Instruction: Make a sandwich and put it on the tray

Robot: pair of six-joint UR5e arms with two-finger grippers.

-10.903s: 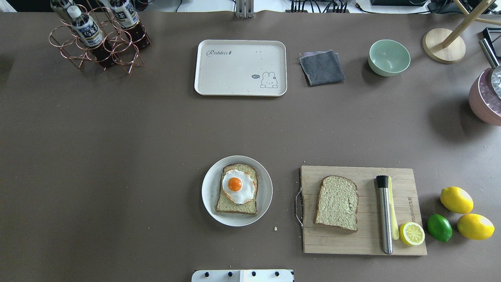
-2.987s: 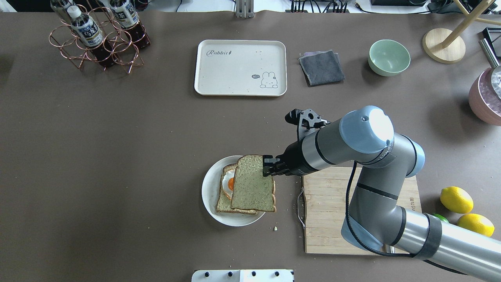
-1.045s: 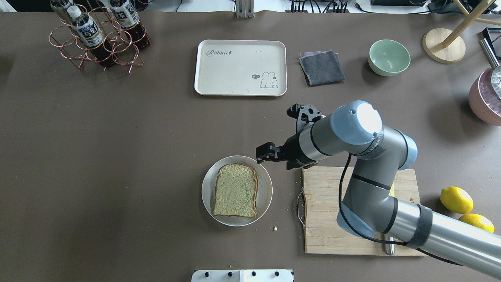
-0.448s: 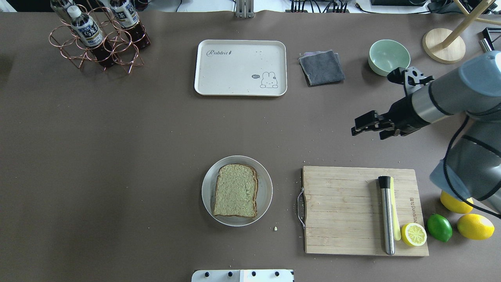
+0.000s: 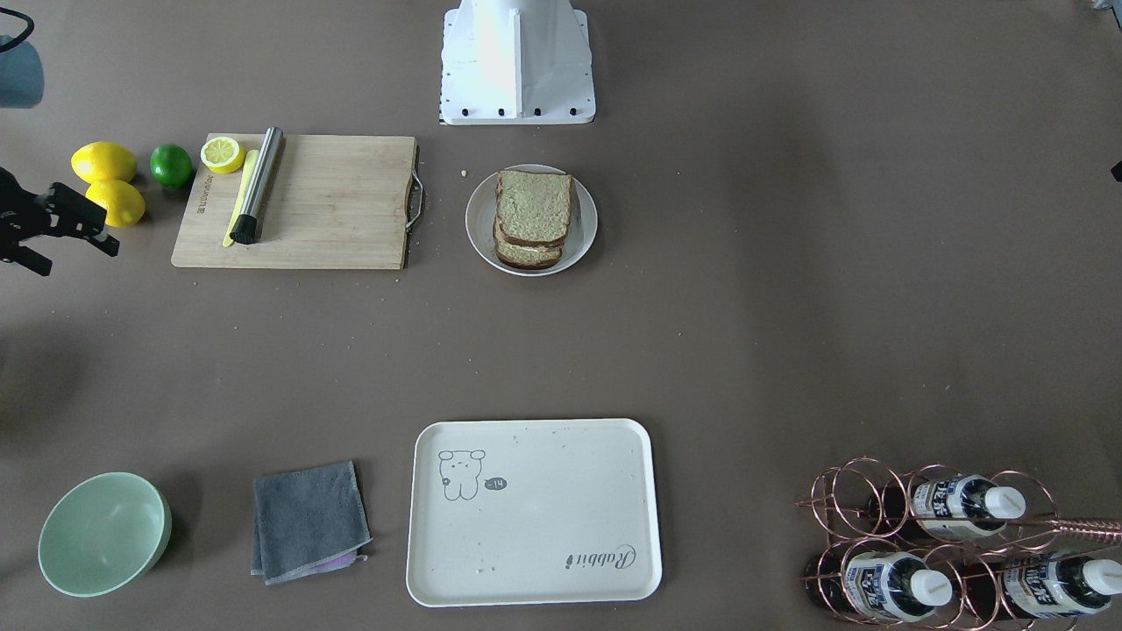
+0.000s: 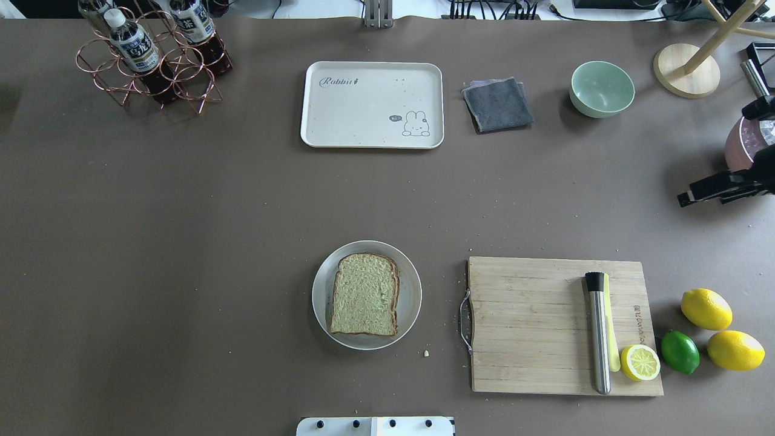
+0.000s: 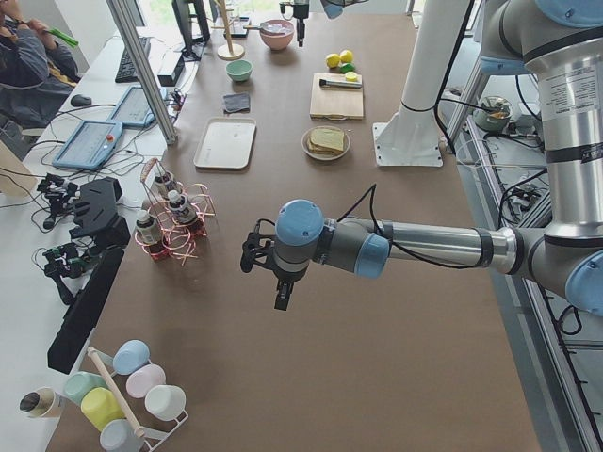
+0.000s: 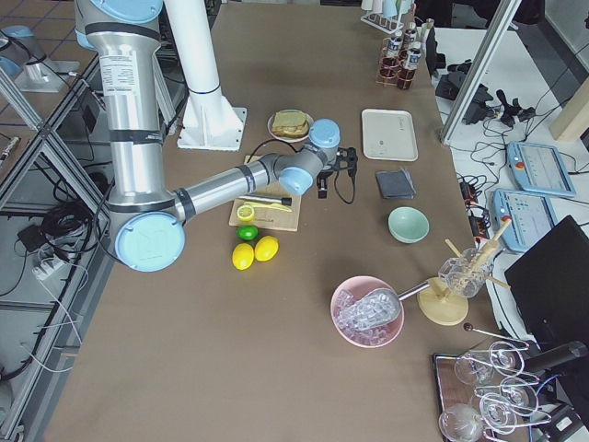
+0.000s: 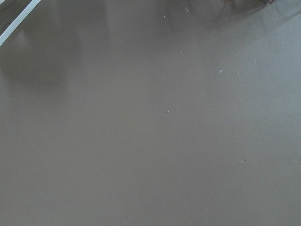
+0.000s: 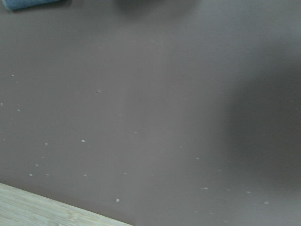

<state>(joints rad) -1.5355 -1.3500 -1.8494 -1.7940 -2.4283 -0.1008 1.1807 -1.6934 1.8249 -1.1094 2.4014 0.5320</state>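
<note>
The sandwich (image 6: 365, 295) lies flat on a round white plate (image 6: 413, 297) at the table's front middle. Its top slice covers the egg; only a white sliver shows between the slices in the front-facing view (image 5: 531, 215). The cream tray (image 6: 372, 104) lies bare at the far middle, well apart from the plate. My right gripper (image 6: 687, 197) is open and empty at the right edge, far from the plate; it also shows at the left edge of the front-facing view (image 5: 79, 258). My left gripper (image 7: 282, 294) hangs over bare table, and I cannot tell if it is open.
A wooden cutting board (image 6: 533, 327) with a steel muddler (image 6: 598, 333) and a lemon half lies right of the plate. Lemons and a lime (image 6: 679, 351) lie beyond it. A grey cloth (image 6: 497, 104), green bowl (image 6: 602, 88), pink ice bowl (image 6: 745, 151) and bottle rack (image 6: 151, 54) line the far side.
My right gripper set the second slice on the egg, let go and drew back far to the right, off the plate and board. The sandwich has stayed still on the plate.
</note>
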